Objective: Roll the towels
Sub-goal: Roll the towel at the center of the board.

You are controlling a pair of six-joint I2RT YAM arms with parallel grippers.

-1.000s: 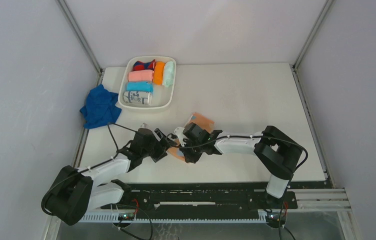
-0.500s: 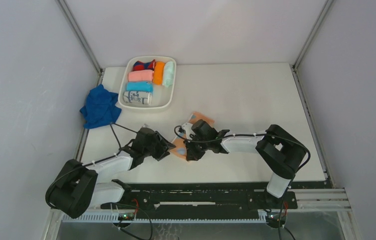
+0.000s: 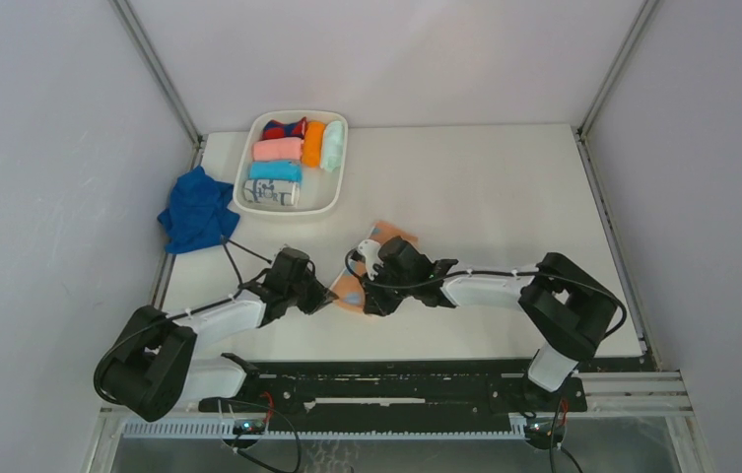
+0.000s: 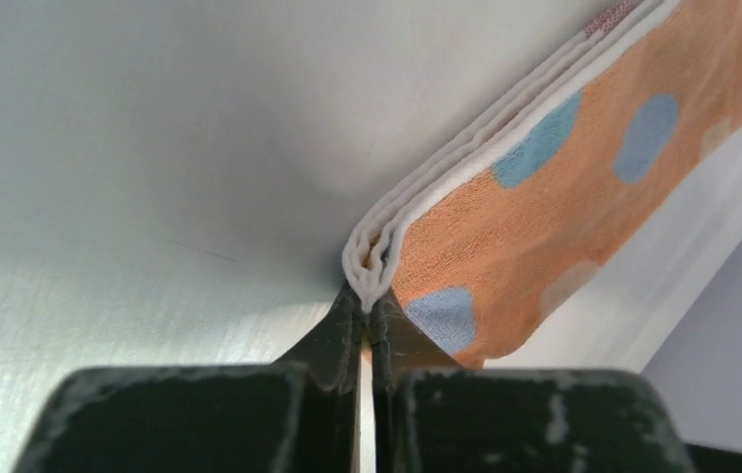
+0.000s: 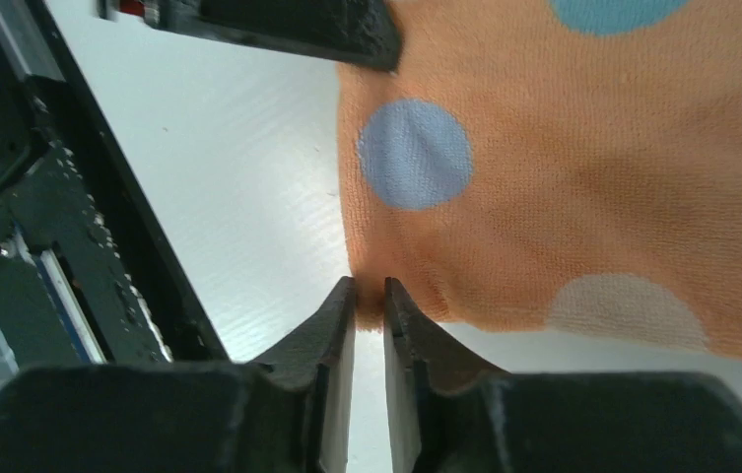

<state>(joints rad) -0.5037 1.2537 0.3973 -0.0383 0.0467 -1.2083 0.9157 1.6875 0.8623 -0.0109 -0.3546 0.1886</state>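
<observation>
The small peach-orange towel [image 3: 396, 236] with pale blue spots lies folded on the table between my two grippers. My left gripper [image 4: 367, 301] is shut on the white layered edge of that towel [image 4: 544, 187] at its near-left corner. My right gripper [image 5: 370, 296] has its jaws parted a little, and a corner of the towel [image 5: 564, 168] still sits between the tips. In the top view the left gripper [image 3: 327, 294] and the right gripper [image 3: 365, 299] nearly meet at the towel's near end. The royal-blue towel [image 3: 197, 209] lies crumpled at the table's left edge.
A white tray [image 3: 339, 187] at the back left holds several rolled cloths, among them pink [image 3: 278, 149], orange [image 3: 314, 142] and mint [image 3: 333, 144]. The black base rail [image 5: 41, 197] runs along the table's near edge. The left arm's finger [image 5: 278, 25] shows in the right wrist view.
My left gripper lowered to the towel's edge and closed on it. The right gripper's jaws, shut on the corner before, have parted slightly.
</observation>
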